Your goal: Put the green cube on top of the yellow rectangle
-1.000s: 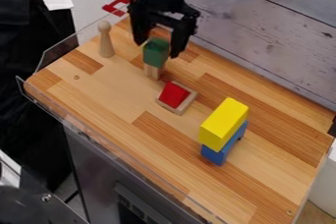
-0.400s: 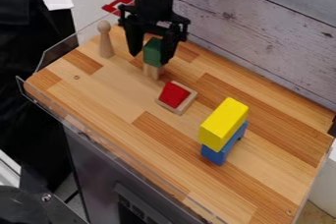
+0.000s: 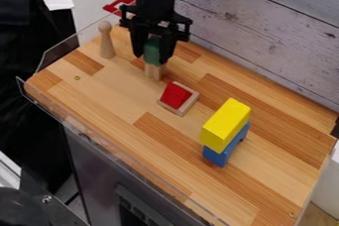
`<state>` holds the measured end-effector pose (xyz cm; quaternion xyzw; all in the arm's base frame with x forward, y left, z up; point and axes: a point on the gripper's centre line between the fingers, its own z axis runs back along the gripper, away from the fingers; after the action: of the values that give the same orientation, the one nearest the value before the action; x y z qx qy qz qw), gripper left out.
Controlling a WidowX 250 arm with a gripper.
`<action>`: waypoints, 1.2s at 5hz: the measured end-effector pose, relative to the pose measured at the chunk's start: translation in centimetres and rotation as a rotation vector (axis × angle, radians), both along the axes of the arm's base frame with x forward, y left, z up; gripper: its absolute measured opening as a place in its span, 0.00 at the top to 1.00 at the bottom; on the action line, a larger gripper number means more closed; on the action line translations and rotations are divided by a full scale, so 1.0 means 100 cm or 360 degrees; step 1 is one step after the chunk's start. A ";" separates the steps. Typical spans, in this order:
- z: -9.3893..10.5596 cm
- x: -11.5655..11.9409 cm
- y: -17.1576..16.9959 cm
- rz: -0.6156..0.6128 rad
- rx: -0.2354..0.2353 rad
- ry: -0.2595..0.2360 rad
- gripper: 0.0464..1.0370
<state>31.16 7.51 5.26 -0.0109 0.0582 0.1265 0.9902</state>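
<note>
At the upper middle of the view, the gripper point(image 3: 151, 58) hangs with its two fingers pressed against the sides of the green cube point(image 3: 152, 49). Under the cube stands a small upright natural-wood block point(image 3: 154, 71), which the cube still appears to rest on. The yellow rectangle point(image 3: 226, 125) lies to the lower right, on top of a blue block point(image 3: 226, 146), its top face bare. The fingers cover parts of the green cube's sides.
A red block point(image 3: 175, 95) on a wooden base is between the gripper and the yellow rectangle. A wooden peg figure point(image 3: 106, 40) stands left of the gripper. The plank wall point(image 3: 265, 36) runs behind the wooden table point(image 3: 119, 106).
The gripper has shifted slightly left and its fingers have come together on the green cube. The blocks on the table have kept their places.
</note>
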 end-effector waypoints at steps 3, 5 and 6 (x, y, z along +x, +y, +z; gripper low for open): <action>0.074 -0.031 -0.059 -0.0242 0.0015 -0.0074 0.47; 0.057 -0.063 -0.107 -0.0383 -0.0063 0.0021 0.47; 0.057 -0.067 -0.129 -0.0476 -0.0072 0.0001 0.47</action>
<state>24.49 -5.36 10.99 -0.0243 0.0622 -0.0239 0.9975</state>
